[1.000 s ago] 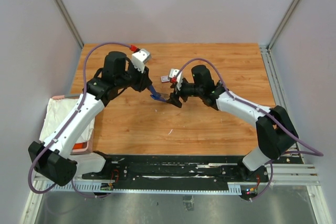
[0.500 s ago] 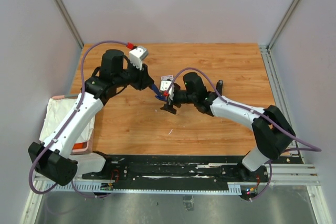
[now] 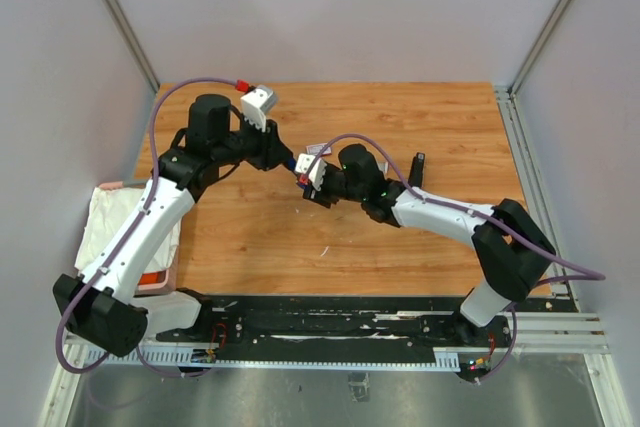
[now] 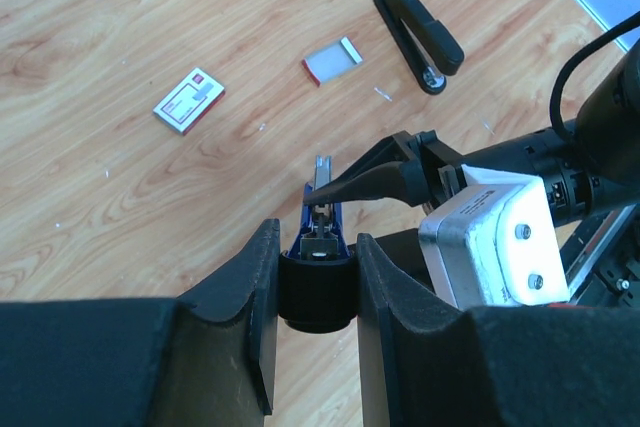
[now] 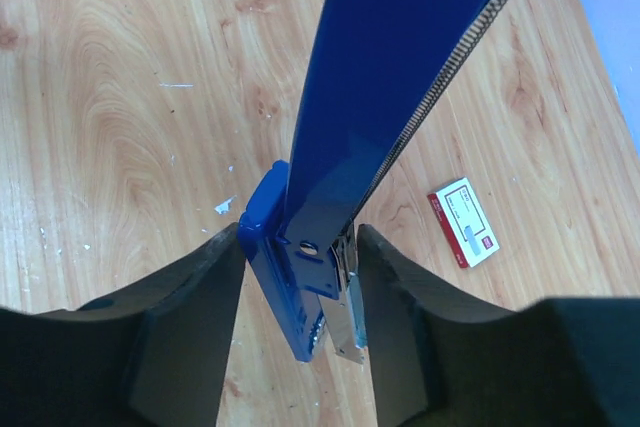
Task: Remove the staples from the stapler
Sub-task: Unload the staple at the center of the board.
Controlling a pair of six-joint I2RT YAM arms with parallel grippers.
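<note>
Above the middle of the wooden table [image 3: 450,117], the two arms meet over a blue stapler [image 5: 390,77], which is held off the surface. The left gripper [image 4: 316,237] is clamped on the stapler's front end, one black finger pressed against each side, and the stapler's hinge end points away from that wrist toward the far part of the table. The stapler is opened, with its silver magazine [image 5: 348,307] showing beside the blue body.

The right gripper [image 3: 312,187] comes in from the other side. In the right wrist view its two fingers flank the stapler's hinge end, one just beside the blue body and the other just beside the magazine. They stand very close on both sides, but whether they are actually squeezing it cannot be told.

No staples can be made out inside the magazine. In the left wrist view a tiny silvery bar, seemingly staples [image 4: 383,94], lies on the wood well beyond both grippers, between a small flat packet with a red edge [image 4: 331,59] and a closed black stapler [image 4: 420,25].

A red-and-white box [image 4: 188,101] lies flat on the table to the left of the packet, apart from it. A white cloth [image 3: 110,222] lies at the table's left edge, beside the left arm.
</note>
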